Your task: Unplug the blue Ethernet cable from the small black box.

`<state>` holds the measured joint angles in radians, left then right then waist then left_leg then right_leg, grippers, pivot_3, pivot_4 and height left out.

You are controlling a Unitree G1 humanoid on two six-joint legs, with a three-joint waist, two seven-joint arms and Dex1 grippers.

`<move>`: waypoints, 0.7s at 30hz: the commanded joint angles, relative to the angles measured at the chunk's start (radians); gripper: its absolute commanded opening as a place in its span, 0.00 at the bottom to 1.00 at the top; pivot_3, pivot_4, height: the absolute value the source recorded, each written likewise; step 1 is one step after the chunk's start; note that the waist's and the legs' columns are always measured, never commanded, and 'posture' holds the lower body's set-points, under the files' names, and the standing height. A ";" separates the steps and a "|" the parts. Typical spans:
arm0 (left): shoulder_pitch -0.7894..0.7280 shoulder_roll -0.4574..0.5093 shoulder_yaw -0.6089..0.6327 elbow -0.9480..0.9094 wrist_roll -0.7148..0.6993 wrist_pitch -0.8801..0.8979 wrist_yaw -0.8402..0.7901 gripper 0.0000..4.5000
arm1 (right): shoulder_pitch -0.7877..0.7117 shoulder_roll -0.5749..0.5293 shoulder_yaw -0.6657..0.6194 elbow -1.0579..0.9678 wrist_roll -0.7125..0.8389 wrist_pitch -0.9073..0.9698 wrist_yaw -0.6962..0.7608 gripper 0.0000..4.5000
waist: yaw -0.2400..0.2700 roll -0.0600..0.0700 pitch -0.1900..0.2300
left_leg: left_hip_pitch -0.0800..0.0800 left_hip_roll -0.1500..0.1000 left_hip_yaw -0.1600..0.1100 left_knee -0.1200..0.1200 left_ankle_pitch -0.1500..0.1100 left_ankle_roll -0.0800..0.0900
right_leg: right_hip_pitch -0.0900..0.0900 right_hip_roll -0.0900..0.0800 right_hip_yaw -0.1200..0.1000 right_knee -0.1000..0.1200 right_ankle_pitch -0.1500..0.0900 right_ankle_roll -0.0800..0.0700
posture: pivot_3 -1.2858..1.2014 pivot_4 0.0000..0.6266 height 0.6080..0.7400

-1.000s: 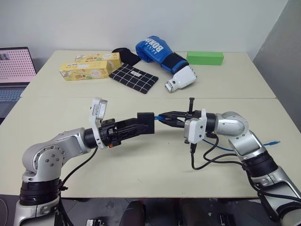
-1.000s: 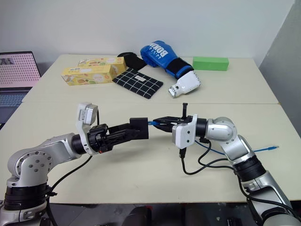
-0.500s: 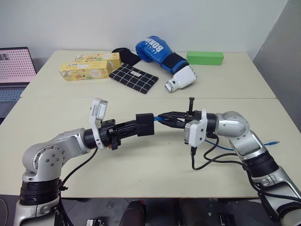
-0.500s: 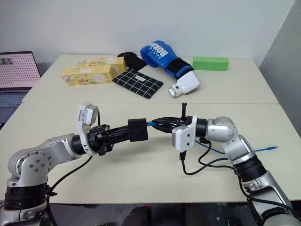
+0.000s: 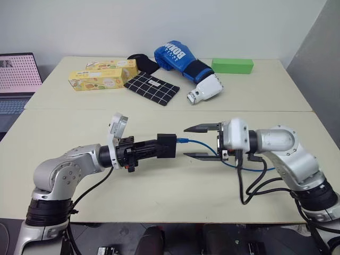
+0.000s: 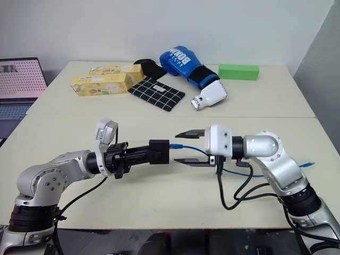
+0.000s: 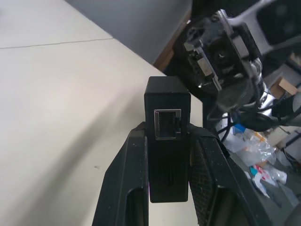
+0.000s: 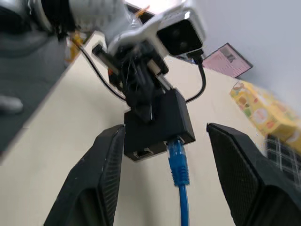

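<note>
Cream table [image 5: 159, 183], seam across middle. Far half: two yellow boxes [image 5: 98, 78], checked cloth [image 5: 151, 87], blue boxing glove [image 5: 183, 62], green block [image 5: 232, 65]; white object [image 5: 204, 90], possibly another glove.

Bright, even indoor light in both eye views, soft & diffuse from overhead; no hard glare. Table [image 5: 159, 196] reads pale cream w/ faint soft shadows under the arms, darker patch below the left gripper [image 5: 157, 149]. Back wall evenly lit, slightly cooler. Eye views sharp edge to edge, mild wide-angle bend in the table's far edge. Laptop screen [image 5: 18, 73] glows pinkish, not blown out. Left wrist view: small black box [image 7: 168, 143] crisp but very dark, little surface detail; clutter behind it soft. Right wrist view: fingers [image 8: 96, 181] fairly sharp close up, blue Ethernet cable [image 8: 178, 169] reasonably sharp, background smeared, wall bright.
</note>
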<state>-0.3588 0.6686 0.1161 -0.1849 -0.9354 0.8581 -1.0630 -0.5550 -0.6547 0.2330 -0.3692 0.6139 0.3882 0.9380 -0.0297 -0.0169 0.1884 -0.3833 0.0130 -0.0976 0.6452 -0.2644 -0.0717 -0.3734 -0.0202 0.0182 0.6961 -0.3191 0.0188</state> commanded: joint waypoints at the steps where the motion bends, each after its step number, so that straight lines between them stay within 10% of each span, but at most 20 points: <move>1: -0.028 -0.008 -0.001 0.010 0.015 -0.069 -0.081 0.17 | -0.024 0.069 -0.079 -0.012 0.201 0.255 -0.131 0.65 | -0.003 0.000 0.000 | 0.000 0.000 0.001 0.000 0.000 0.000 | 0.000 0.000 0.000 0.000 0.000 0.000 | 0.52 0.24 1.00; 21: 0.007 -0.009 -0.017 0.004 0.068 -0.145 -0.177 0.17 | -0.038 0.148 -0.147 0.044 0.317 0.533 -0.159 0.65 | -0.002 0.000 0.000 | -0.002 -0.001 0.002 -0.001 0.000 0.000 | -0.001 0.002 -0.002 -0.001 -0.001 -0.001 | 0.52 0.24 1.00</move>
<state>-0.3544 0.6590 0.0831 -0.1575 -0.8609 0.7295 -1.2330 -0.5755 -0.5055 0.1095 -0.3071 0.9233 0.9237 0.7649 -0.0322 -0.0169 0.1885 -0.3850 0.0117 -0.0958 0.6446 -0.2646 -0.0713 -0.3746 -0.0181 0.0164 0.6948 -0.3196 0.0182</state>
